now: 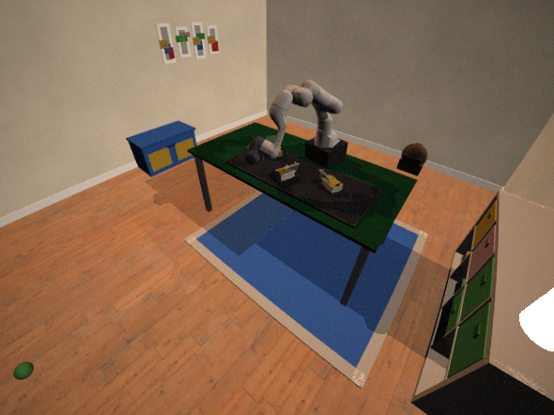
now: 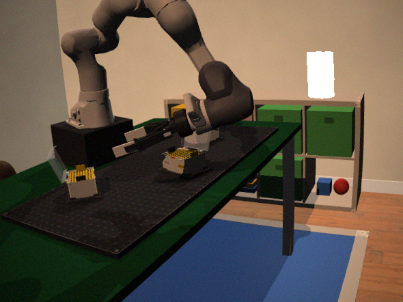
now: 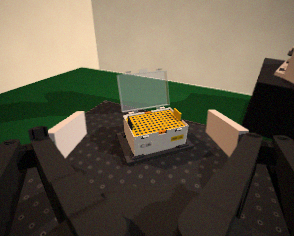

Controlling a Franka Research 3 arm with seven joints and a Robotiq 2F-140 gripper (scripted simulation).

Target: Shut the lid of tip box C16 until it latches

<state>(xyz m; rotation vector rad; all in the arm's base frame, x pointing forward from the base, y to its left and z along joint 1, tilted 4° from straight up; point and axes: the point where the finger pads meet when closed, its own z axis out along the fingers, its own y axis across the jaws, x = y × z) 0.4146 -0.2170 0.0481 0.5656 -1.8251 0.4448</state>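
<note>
My gripper [image 3: 146, 121] is open and empty, held above the black mat, as the exterior view also shows [image 2: 123, 143]. In the wrist view a tip box [image 3: 156, 134] sits framed between the fingers, some way ahead, on its holder plate. Its clear lid [image 3: 143, 91] stands upright at the rear above the yellow insert. Its front wall faces me with a white sticker [image 3: 145, 146] and a yellow sticker [image 3: 176, 138]; I cannot read the ID. This is the near left box in the exterior view [image 2: 81, 182]. A second open box [image 2: 184, 160] sits below my wrist. A third box [image 2: 201, 137] is partly hidden behind the arm.
The arm's black base block [image 2: 90, 143] stands beside the mat and shows at the right edge of the wrist view [image 3: 272, 95]. The black mat [image 2: 143, 184] lies on the green table [image 1: 300, 174]. A shelf with green bins [image 2: 307, 140] stands beyond the table.
</note>
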